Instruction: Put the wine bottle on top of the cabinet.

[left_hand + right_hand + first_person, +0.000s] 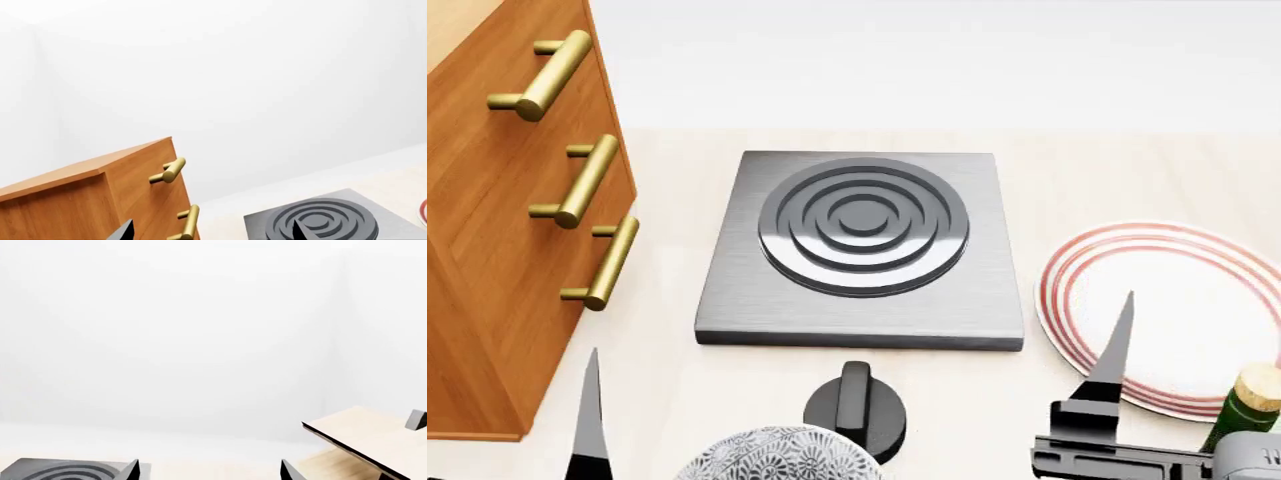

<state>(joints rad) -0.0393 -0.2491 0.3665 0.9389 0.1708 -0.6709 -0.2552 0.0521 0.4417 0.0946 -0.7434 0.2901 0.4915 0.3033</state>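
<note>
Pale tabletop [1121, 170] spans the head view, only a narrow strip behind the hob, open bare room between hob and cabinet. Orange-brown cabinet [481, 250] fills the left edge, cut off at top and left, three brass bar handles [587, 182] on its front; in the left wrist view its top corner [80, 167] shows with white wall all around and above it. Grey square hob [861, 250] with ringed burner sits near the tabletop's back edge, well apart from the cabinet, just left of a white plate [1174, 310] with red rim rings, plate cut by the right edge. Pale wood rack [367, 435] shows in the right wrist view only, cut off at the frame edge. Patterned bowl [777, 452] at bottom edge, mostly cut off, a black knob [854, 405] just behind it. Wine bottle [1244, 405]: only tan cork and a bit of green neck visible at the bottom right corner, beside the plate's near rim, rest out of frame. Right claw [209, 470] tips stand wide apart, holding nothing; the bottle's neck sits right of its one finger seen from the head. Left claw [210, 231] also wide, empty, one tip at the head view's bottom left.
</note>
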